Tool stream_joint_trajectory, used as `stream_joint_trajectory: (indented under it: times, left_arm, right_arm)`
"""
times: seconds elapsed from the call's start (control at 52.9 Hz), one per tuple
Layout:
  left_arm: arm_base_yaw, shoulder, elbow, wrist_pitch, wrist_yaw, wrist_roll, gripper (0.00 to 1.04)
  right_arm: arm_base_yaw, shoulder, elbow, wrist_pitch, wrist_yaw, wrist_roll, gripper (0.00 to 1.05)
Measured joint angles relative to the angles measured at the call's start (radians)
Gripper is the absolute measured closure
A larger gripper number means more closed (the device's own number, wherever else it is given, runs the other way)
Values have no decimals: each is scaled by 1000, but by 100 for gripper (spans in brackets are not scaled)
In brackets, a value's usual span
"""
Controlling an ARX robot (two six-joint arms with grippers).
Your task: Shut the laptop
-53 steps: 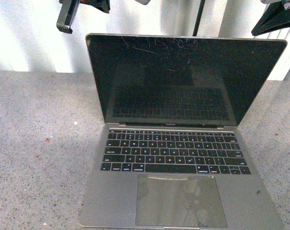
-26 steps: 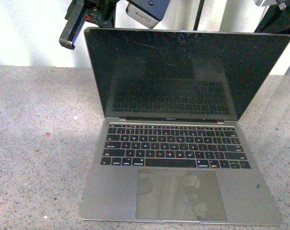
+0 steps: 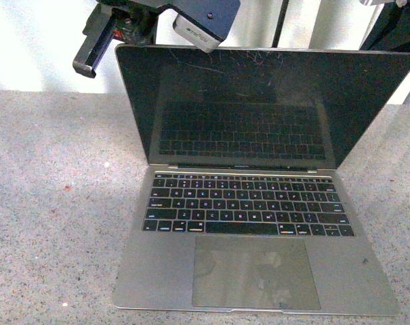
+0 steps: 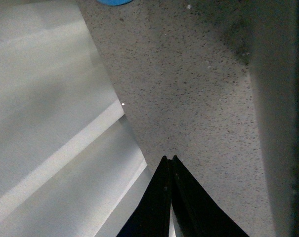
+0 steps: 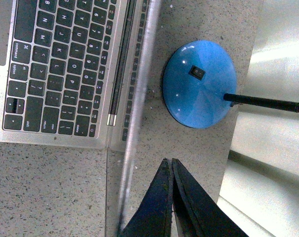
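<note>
Laptop: the laptop [image 3: 253, 223] sits open on the bench [image 3: 55, 203], with its base flat and the keyboard towards you, in the middle of the front view.
Lid: the screen [image 3: 259, 108] stands up and leans a little back, far from the keys. By my reading, the closing has just begun.
Left gripper: the left gripper [image 4: 169, 160] has its fingers pressed together and holds nothing. Its wrist view looks down on bare bench behind the lid. In the front view the left arm [image 3: 198, 20] hangs over the lid's top left corner; you cannot tell whether it touches.
Right gripper: the right gripper [image 5: 170, 162] is also pinched closed and empty. It is above the bench off the lid's right edge, near a blue lamp base [image 5: 199, 84].
Step in hand: pushing the lid down, as I judge it.
Next move: keep the left gripper against the back of the lid near its top edge. Press it forward and down towards the keys. Closed fingers suit a push. Go gently near the end, and watch that the base does not slide.
</note>
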Motion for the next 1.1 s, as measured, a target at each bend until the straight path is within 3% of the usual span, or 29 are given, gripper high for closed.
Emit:
stream_joint_trajectory:
  times: [0.586,1.096]
  left_arm:
    - [-29,-48,-54,-102,31,-95,101]
    - [-44,-122,-210,-49,35,-135,101]
  right_arm:
    - [15,-55,-111,-26,14,18,102]
    - [48,-114,-219,-14,21,46,102]
